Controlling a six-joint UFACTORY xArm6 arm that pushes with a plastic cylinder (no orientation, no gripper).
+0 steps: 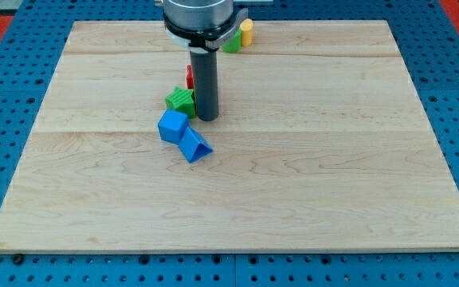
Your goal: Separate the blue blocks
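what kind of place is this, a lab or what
Probably a robotics lab bench. A pale wooden board lies on a blue perforated base, with small plastic blocks such as a blue cube on it, and my tip stands close to the blue blocks.

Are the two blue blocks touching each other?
Touching. In the camera view the blue cube and the blue triangular block meet with no wood showing between them. My tip stands close to them, beside the green block.
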